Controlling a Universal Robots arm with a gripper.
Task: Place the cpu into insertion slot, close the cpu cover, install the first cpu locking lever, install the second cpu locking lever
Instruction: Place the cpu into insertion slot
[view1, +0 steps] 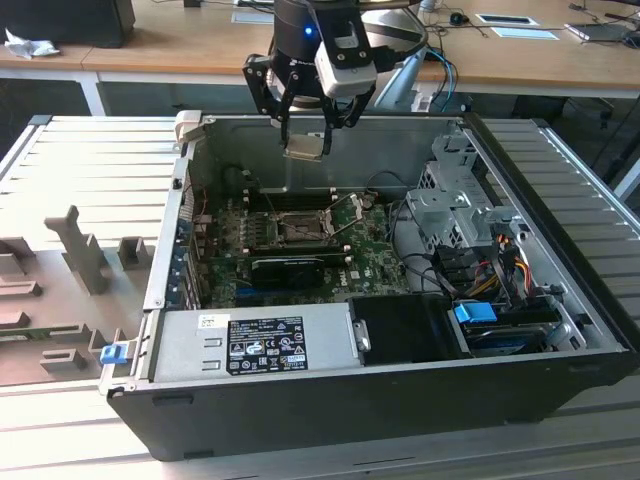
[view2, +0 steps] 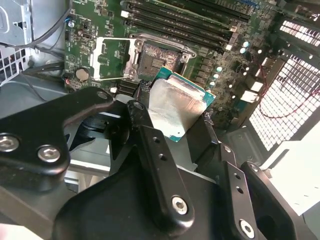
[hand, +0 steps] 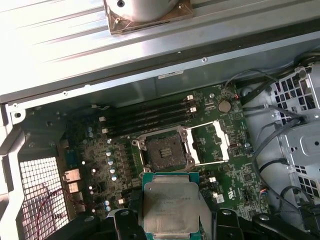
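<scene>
Clamped in the black gripper (view1: 305, 135): the small flat square cpu (view1: 303, 147), pale silver metal face, slightly tilted. Hangs high over the open black metal computer case (view1: 350, 400). At six o'clock from it in the exterior view, well apart, lies bare the dark square silver-rimmed insertion slot (view1: 300, 230). Beside that, swung open, the thin silvery windowed cpu cover (hand: 225, 142). Step one in hand, seemingly: placing. Calls for levelling, squaring corners to socket, lowering gently.

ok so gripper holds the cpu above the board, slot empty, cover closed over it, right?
No: the cover is open, swung aside beside the slot, as the second wrist view shows. The gripper does hold the cpu above the board, slot empty.
</scene>
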